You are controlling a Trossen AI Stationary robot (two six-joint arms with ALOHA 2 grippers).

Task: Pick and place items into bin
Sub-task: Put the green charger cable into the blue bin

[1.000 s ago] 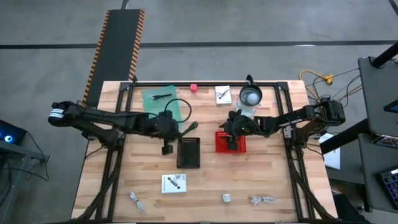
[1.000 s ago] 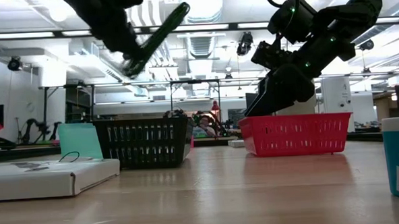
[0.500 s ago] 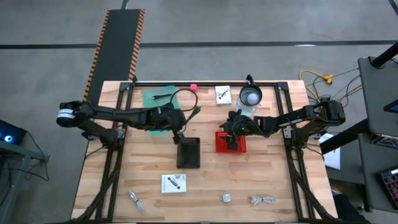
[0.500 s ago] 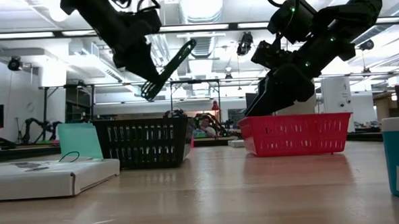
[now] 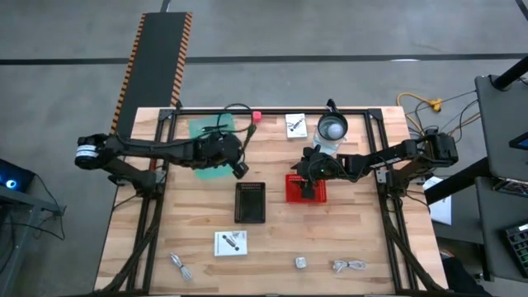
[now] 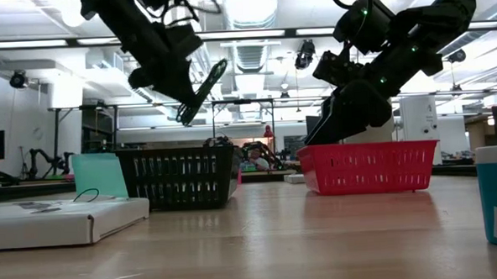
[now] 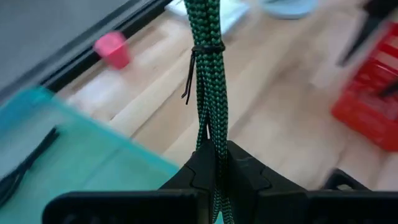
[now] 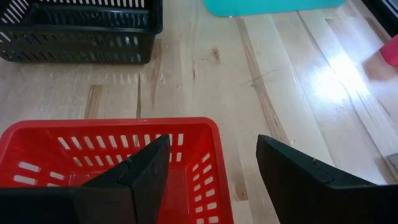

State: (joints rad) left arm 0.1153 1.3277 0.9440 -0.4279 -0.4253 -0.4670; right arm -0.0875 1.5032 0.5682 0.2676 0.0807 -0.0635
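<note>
My left gripper is shut on a green braided cable bundle and holds it in the air over the edge of the teal mat, between the mat and the pink blob. In the low view the bundle slants above the black basket. My right gripper is open and empty just above the red basket. A black cable bundle lies on the mat. My left gripper pinches the green bundle between its two fingers, several strands side by side. The bundle runs along the fingers and sticks out past their tips, with a thin black tie around it farther out. It is lifted clear of the table and slants.
One white card lies beside the clear jug at the far edge, another card near the front. Silvery clips, a tiny cube and a pale cable bundle lie along the near edge. The black basket stands mid-table.
My left gripper has carried the green bundle first toward the table's right, then toward the far edge, and has turned so that the bundle's free end swings toward the far side. The bundle stays clear of the table.
</note>
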